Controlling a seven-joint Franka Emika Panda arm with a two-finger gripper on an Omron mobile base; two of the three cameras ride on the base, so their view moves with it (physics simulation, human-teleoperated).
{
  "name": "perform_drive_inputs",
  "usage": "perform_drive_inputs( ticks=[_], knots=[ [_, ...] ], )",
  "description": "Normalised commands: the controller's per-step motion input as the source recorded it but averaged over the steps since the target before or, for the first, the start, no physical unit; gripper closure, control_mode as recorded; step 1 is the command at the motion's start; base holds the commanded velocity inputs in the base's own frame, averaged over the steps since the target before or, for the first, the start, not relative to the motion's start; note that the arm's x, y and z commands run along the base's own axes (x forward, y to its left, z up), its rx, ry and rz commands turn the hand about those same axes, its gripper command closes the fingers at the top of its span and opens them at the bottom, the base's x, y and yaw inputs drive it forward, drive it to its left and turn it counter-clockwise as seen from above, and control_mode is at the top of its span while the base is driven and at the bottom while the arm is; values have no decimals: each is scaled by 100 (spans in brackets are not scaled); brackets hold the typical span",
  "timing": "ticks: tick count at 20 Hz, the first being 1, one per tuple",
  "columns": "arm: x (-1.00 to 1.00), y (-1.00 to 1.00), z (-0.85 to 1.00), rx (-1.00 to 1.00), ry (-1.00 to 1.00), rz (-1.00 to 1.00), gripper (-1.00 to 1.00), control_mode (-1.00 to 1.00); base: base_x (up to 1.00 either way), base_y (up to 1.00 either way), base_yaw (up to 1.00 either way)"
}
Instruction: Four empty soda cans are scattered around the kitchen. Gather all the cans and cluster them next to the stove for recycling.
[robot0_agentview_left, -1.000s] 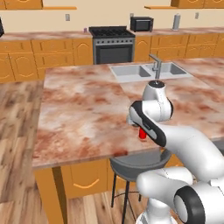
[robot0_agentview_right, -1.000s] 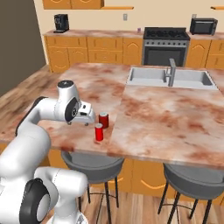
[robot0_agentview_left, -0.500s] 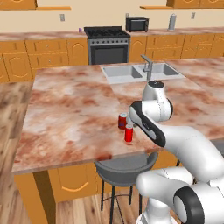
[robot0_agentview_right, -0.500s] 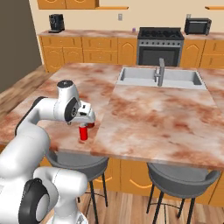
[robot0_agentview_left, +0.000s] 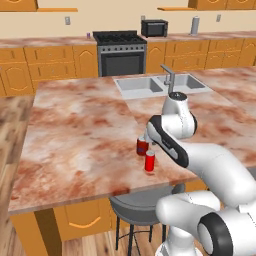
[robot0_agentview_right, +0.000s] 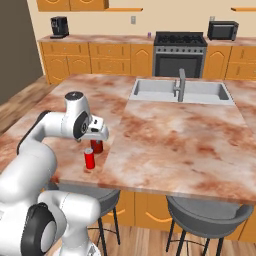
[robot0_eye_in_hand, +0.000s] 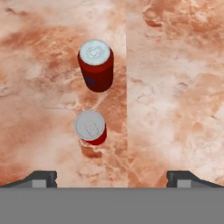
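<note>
Two red soda cans stand upright close together near the front edge of the island counter (robot0_agentview_left: 75, 135): the farther can (robot0_eye_in_hand: 96, 65) (robot0_agentview_left: 142, 146) (robot0_agentview_right: 96, 146) and the nearer can (robot0_eye_in_hand: 90, 127) (robot0_agentview_left: 149, 161) (robot0_agentview_right: 89, 159). My gripper (robot0_eye_in_hand: 113, 179) (robot0_agentview_right: 99, 138) hangs just above them, pointing down. It is open and holds nothing, and both cans lie left of its middle. The stove (robot0_agentview_left: 120, 52) (robot0_agentview_right: 179, 52) stands against the back wall. On the counter to its left is a small purple can (robot0_agentview_right: 149, 34).
A sink (robot0_agentview_right: 177, 91) with a faucet (robot0_agentview_right: 180, 82) is set into the island behind the cans. Grey stools (robot0_agentview_right: 207, 212) stand under the island's front edge. A microwave (robot0_agentview_left: 154, 27) and a tall grey canister (robot0_agentview_left: 195, 24) sit on the back counter, and a coffee machine (robot0_agentview_right: 59, 26) stands far left.
The whole picture has shifted, so the base has driven along the island. The arm has kept its pose over the two red cans with its jaws still open.
</note>
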Motion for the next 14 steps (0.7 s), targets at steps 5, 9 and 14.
perform_drive_inputs(
  ticks=[5, 9, 14],
  knots=[
    [0, 0, 0, 0, 0, 0, -100, 100, 26, 0, -1],
    [36, 0, -20, 3, 0, 0, -100, -100, 0, 0, 0],
    [17, 2, -19, 3, 9, 0, -100, -100, 0, 0, 0]
  ],
)
